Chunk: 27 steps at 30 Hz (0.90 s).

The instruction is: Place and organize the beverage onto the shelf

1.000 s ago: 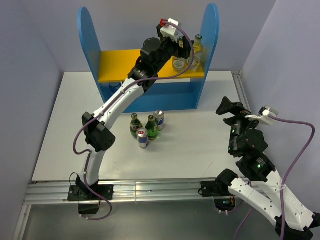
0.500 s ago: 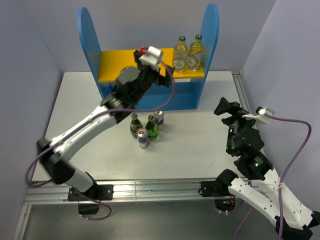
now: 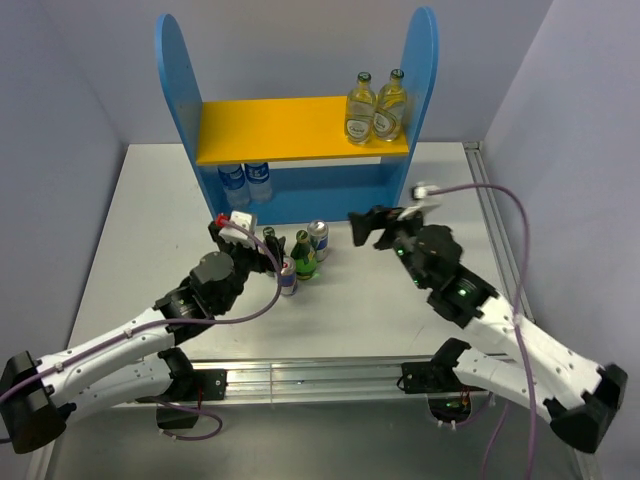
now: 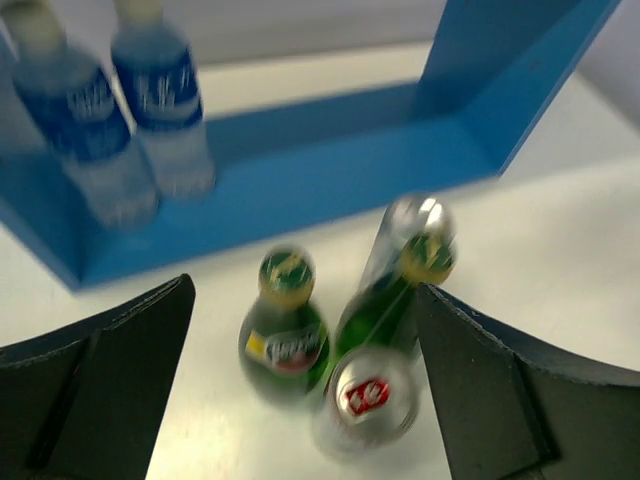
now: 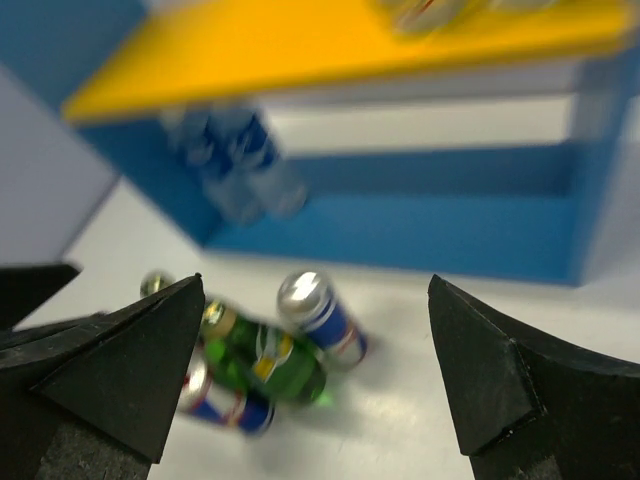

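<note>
The shelf (image 3: 418,60) held two yellow bottles (image 3: 361,108), upright and side by side at the right end of its yellow board (image 3: 280,130), exactly where they had stood half a second before. In front of the shelf the rest of the drinks waited on the table (image 3: 150,230) in one tight cluster that had not shifted: two green bottles (image 4: 286,335) and two cans (image 3: 318,238), one can nearer the shelf and one at the cluster's near edge. Two water bottles (image 3: 245,182) with blue labels stood on the shelf's lower level, toward its left side.

What had changed was the arms. The left arm, which had been raised up by the board a moment earlier, had dropped low over the table in front of the shelf, its left gripper (image 4: 305,292) just at the left of the cluster. The right arm, folded back well away from the shelf before, had swung forward, and the right gripper (image 3: 363,229) hung in front of the shelf's right half, to the right of the cluster.

Both pairs of fingers were spread wide. The left fingers (image 4: 110,380) framed the green bottles and the near can without gripping anything; whether they touched a bottle I couldn't tell. The right fingers (image 5: 530,390) were just as far apart, holding nothing, clear of the drinks.
</note>
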{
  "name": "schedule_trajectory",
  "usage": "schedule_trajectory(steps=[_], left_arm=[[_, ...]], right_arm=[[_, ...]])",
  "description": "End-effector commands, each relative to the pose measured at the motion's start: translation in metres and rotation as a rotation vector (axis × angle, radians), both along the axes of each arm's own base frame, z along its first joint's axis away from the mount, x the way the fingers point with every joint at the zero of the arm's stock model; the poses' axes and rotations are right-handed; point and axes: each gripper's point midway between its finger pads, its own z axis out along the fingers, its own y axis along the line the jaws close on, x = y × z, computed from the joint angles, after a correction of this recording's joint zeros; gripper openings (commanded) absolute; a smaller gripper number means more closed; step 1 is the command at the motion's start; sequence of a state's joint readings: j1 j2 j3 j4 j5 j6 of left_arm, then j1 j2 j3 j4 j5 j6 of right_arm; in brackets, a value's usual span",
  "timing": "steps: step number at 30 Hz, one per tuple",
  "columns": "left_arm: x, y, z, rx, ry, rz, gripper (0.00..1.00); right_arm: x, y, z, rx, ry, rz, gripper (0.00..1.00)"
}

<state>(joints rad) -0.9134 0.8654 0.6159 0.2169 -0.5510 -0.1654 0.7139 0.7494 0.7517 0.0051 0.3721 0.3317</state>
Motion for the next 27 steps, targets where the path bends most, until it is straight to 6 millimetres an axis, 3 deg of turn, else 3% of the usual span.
schedule_trajectory(steps=[1, 6, 12, 19, 25, 27], left_arm=[[0.000, 0.009, -0.020, -0.099, 0.045, 0.070, 0.98], [0.006, 0.012, -0.050, -0.077, 0.068, 0.123, 0.98], [0.019, 0.008, -0.065, -0.046, 0.063, 0.147, 0.98], [0.051, 0.011, -0.077, -0.046, 0.055, 0.176, 0.97], [0.073, 0.015, -0.079, -0.050, 0.047, 0.189, 0.87], [0.076, 0.014, -0.079, -0.050, 0.042, 0.186, 0.79]], right_arm=[[-0.007, 0.053, -0.013, -0.023, 0.039, 0.202, 1.00], [0.003, 0.074, -0.049, -0.068, 0.125, 0.227, 1.00], [-0.001, 0.087, -0.066, -0.095, 0.153, 0.250, 1.00], [-0.007, 0.111, -0.082, -0.125, 0.180, 0.295, 1.00], [-0.004, 0.130, -0.091, -0.143, 0.190, 0.305, 1.00], [-0.001, 0.136, -0.096, -0.149, 0.192, 0.305, 1.00]])
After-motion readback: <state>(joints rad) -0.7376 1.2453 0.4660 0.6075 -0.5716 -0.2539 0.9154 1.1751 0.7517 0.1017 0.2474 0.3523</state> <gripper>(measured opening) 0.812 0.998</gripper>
